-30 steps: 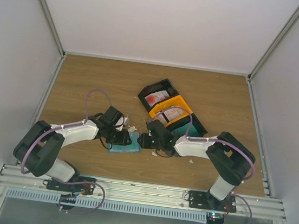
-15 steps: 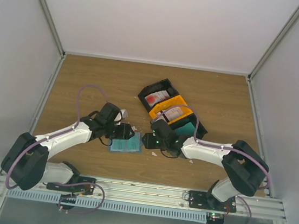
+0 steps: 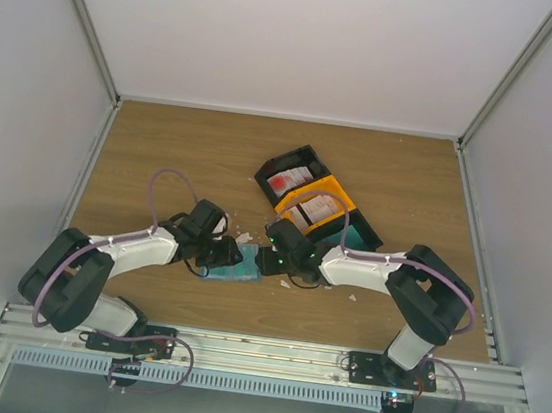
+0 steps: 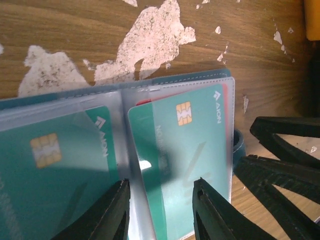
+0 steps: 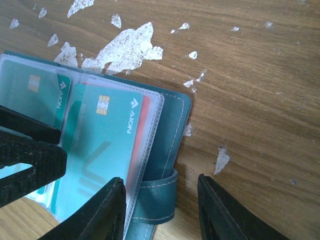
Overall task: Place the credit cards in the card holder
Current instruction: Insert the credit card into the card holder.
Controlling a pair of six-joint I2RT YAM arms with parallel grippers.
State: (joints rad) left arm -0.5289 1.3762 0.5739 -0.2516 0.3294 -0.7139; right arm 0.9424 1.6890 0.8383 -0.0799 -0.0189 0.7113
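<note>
The card holder lies open on the wood between my two grippers. Its clear pockets hold teal-green credit cards, and a red card edge shows behind one. My left gripper is open, its jaws spread just above the pocket with the teal card. My right gripper is open, and its jaws straddle the holder's right edge and strap loop. In the top view the left gripper and right gripper almost meet over the holder.
A black tray with a red-and-white card, an orange tray with a whitish card, and another black tray showing teal stand behind the right arm. Torn white scraps litter the wood around the holder.
Half a second ago both arms were stretched out more, with the elbows lower. They have folded back to about where they were a second ago. Both grippers stay at the holder.
</note>
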